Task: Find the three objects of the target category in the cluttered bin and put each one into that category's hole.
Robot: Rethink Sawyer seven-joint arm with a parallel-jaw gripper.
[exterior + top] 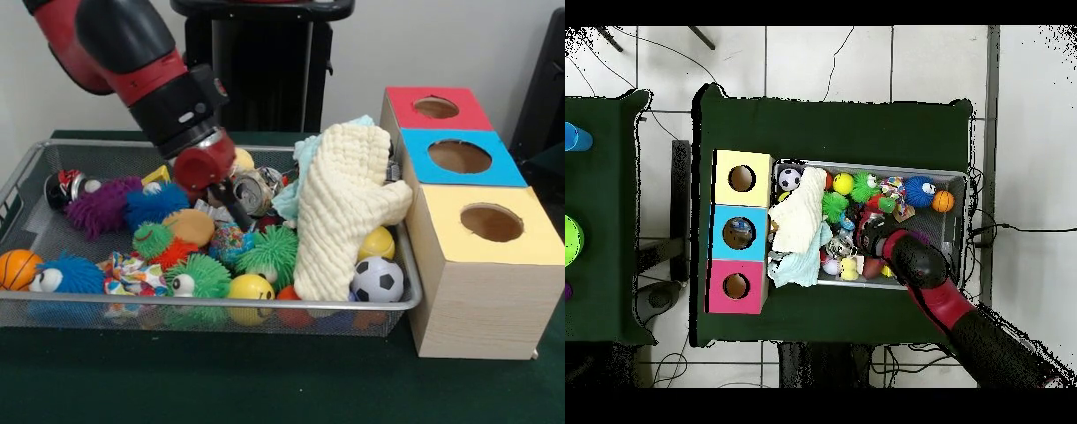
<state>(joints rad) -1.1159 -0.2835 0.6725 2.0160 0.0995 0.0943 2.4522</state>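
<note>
Nearest to us in the front view, the wire mesh bin [26, 231] crosses the lower left of the frame, its front rim running under a yellow smiley ball [251, 289] and a black-and-white soccer ball [379, 278]. Behind them, a cream knitted cloth [346, 203] stands heaped at right of centre and hides part of the bin's right side. Spiky rubber toys in green [270, 252], purple [101, 208] and blue [71, 275] fill the rest, with an orange basketball [17, 268] at the lower left corner.

At the right of the frame we see a wooden box with three holes: the yellow-topped section [488, 226] lowest, the blue-topped section [459, 157] above it and the red-topped section [436, 109] uppermost.

Coming down from the upper left, the red and black arm ends in the gripper [237, 207], which reaches into the clutter just beside a crushed silver can [256, 191]. We see only one dark finger among the toys, so we cannot tell how wide the jaws stand or whether they grasp anything.

From overhead, the arm enters from the lower right and covers the gripper partly. Unlike the front view, this view shows all of the green table [835, 120] and the tiled floor [815, 60] around it, while the toys appear small and hard to separate.
</note>
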